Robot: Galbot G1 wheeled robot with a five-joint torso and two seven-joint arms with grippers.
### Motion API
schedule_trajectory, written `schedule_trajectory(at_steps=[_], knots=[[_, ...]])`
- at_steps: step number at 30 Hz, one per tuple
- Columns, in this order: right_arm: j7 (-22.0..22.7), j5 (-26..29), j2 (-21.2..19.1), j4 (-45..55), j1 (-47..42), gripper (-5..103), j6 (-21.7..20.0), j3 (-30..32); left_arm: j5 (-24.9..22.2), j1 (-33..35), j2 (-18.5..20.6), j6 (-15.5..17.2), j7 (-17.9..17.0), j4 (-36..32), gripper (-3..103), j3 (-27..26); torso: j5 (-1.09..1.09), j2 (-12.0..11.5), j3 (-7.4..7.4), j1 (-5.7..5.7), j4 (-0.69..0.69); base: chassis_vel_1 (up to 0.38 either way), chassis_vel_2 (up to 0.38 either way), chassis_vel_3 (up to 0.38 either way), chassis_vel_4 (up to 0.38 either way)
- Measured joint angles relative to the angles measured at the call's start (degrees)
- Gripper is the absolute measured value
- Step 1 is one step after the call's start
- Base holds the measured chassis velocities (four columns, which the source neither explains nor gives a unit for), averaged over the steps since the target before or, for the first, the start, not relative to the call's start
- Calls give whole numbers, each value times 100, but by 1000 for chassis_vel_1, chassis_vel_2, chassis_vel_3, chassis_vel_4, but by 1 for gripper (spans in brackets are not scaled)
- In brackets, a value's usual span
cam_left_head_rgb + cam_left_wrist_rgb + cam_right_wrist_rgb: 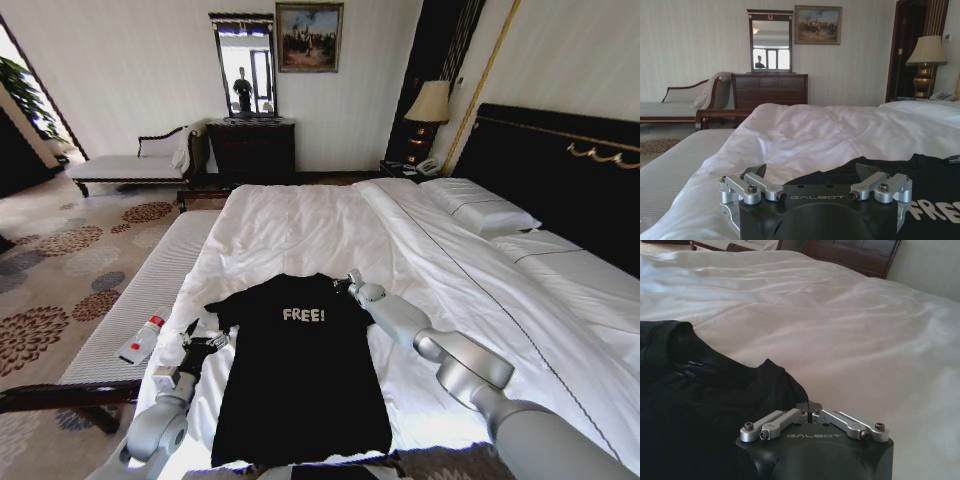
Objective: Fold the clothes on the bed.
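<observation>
White bed is bearing the T-shirt; right gripper is pinching its shoulder; left gripper is gaping beside its sleeve; bench is flanking.

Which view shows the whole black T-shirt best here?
The head view: the T-shirt lies flat on the bed, fully visible with its FREE! lettering, between the left gripper and right gripper. The left wrist view catches one edge and partial lettering; the right wrist view shows the collar and shoulder.

White bed — black T-shirt flat
</observation>
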Motion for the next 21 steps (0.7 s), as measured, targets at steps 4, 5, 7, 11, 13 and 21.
schedule_trajectory(at_steps=[4, 5, 7, 11, 13, 21], knots=[[-28, -555, 31, -60, -3, 0, 398, 57, -17, -17, 2, 0, 5, 5, 100, 2, 0, 0, 0, 0, 0, 0, 0, 0, 0], [-47, -739, 42, -60, -14, 0, 530, 72, -19, -32, 3, 0, 5, 7, 100, 10, 0, 0, 0, 0, -1, 0, 0, 0, 0], [-63, -1005, 74, -61, -42, 0, 732, 69, -23, -66, 8, 0, 4, 8, 100, 30, 0, 0, 0, 0, -1, 0, 0, 0, 0], [-49, -1242, 150, -143, -54, 0, 887, 66, -25, -99, 23, 12, -11, -19, 100, 57, 0, 0, 0, 0, 1, 0, 0, 0, 0], [-31, -1327, 189, -217, -54, 0, 945, 73, -30, -90, 31, 17, -16, -50, 100, 52, 0, 0, 0, 0, 0, 0, 0, 0, 0], [58, -1311, 130, -9, -134, 5, 785, 257, -6, 14, -3, 20, -12, -84, 100, 12, 0, 0, 0, 0, 2, 0, 0, 0, 0]])
